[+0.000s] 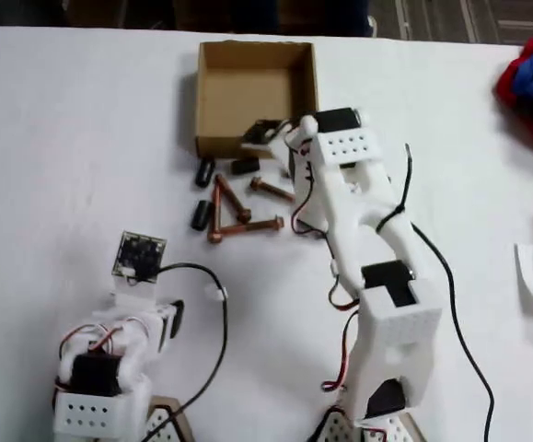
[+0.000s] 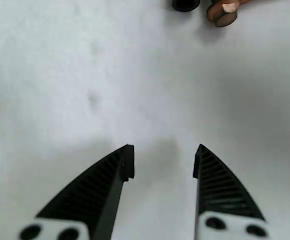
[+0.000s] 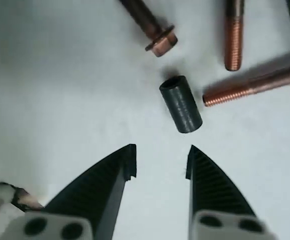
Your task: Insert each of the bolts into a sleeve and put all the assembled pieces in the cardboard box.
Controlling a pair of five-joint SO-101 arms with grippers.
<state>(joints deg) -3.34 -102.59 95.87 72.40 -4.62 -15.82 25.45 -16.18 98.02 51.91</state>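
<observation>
**Right gripper** (image 3: 160,162): the jaws stand moderately apart with nothing between them. A black sleeve (image 3: 181,104) lies on the table (image 3: 59,90) just ahead of the tips. It is a little off the centre line and askew to it. In the high view this gripper (image 1: 268,135) is at upper centre, beside the lower right corner of the cardboard box (image 1: 213,92).

**Left gripper** (image 2: 162,160): the jaws are open and empty over bare table. Its arm sits at the lower left of the high view, well apart from the parts.

**Step in hand (judged):** picking up that sleeve.
- Turn the wrist so the jaws close across the sleeve's round body, not along its length.
- Centre over its middle before descending. It is a cylinder and will roll if one finger touches it first.
- Keep the tips away from the bolt head lying near the sleeve.
- Leave the bore open at one end so a bolt can be entered.

**Task parts:** the bolts (image 1: 246,226) lie loose at the centre of the high view, below the box. Two further sleeves (image 1: 205,171) lie to their left. No bolt looks sleeved yet.

**Hidden or unclear:**
- The copper cluster reads as a triangle, so the bolt count may be three or four.
- The right arm (image 1: 390,313) covers the table to the right of the bolts.
- The box's near wall hides part of its floor.
</observation>
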